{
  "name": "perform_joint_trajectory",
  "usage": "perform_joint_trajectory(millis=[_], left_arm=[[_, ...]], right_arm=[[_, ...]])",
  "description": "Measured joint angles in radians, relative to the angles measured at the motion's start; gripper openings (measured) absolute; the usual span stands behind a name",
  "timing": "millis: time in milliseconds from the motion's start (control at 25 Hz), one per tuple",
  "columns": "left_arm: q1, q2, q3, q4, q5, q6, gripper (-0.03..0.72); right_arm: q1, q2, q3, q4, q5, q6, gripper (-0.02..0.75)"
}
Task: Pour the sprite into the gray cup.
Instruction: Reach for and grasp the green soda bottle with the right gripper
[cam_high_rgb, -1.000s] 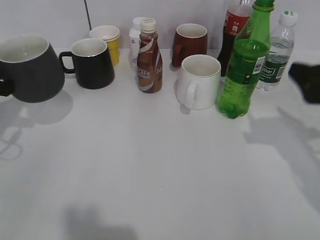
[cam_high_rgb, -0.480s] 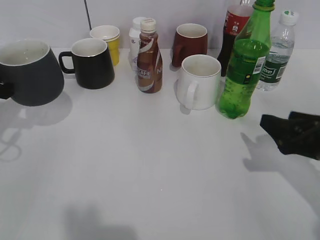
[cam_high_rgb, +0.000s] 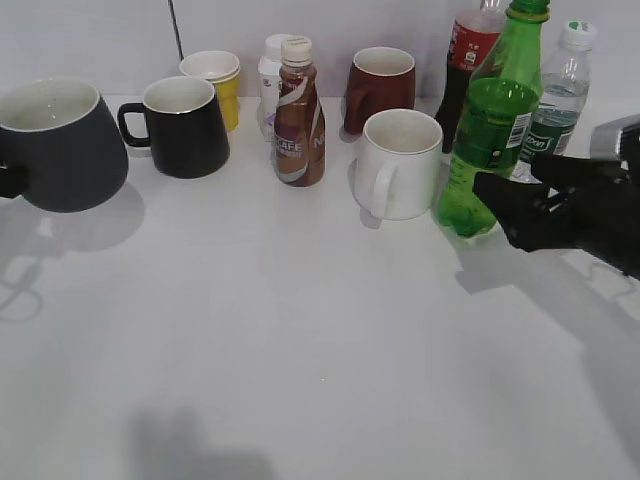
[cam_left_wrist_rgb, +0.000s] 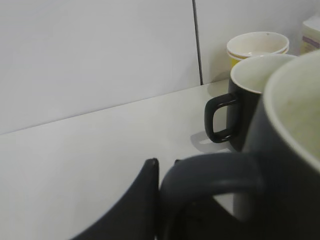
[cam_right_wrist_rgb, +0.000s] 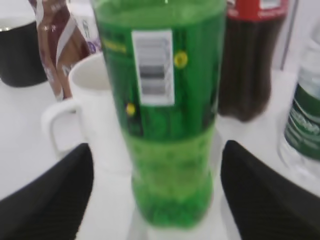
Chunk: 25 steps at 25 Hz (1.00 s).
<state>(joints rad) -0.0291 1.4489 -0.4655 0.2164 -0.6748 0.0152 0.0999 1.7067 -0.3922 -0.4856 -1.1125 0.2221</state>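
Observation:
The sprite, a tall green bottle with a barcode patch, stands upright at the right of the table; it fills the right wrist view. My right gripper is open just right of its base, and in the right wrist view its two fingers lie either side of the bottle without touching. The gray cup is at the far left, held well above the table by its handle. My left gripper is shut on that loop handle.
Along the back stand a glossy black mug, a yellow cup, a brown coffee bottle, a maroon mug, a white mug, a cola bottle and a small water bottle.
My right gripper has come from the right edge toward the sprite, first dropping lower, then moving up and left to its base. The gray cup has sunk slightly and then stayed still.

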Motion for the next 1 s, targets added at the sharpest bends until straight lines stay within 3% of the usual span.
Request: perform_joint_trajectory(millis=[160,400,560,680,880,1000], left_arm=[[0.000,0.000,0.000,0.001,0.000,0.000,0.055],[0.000,0.000,0.000,0.026,0.001,0.000,0.055],[-0.024,0.000,0.000,0.136,0.002,0.000,0.055],[-0.091,0.000,0.000,0.175,0.002,0.000,0.055],[-0.256,0.000,0.000,0.181,0.002,0.000,0.055],[-0.366,0.000,0.000,0.182,0.002,0.000,0.055]], right_arm=[[0.000,0.066,-0.069,-0.007,-0.006,-0.001,0.652],[0.000,0.099,-0.206,-0.112,0.009,0.062,0.657],[0.000,0.100,-0.259,-0.133,0.047,0.078,0.571],[0.000,0.100,-0.262,-0.142,0.053,0.081,0.408],[0.005,0.058,-0.265,-0.291,0.090,0.088,0.406],[0.056,-0.037,-0.265,-0.350,0.266,0.053,0.406]])
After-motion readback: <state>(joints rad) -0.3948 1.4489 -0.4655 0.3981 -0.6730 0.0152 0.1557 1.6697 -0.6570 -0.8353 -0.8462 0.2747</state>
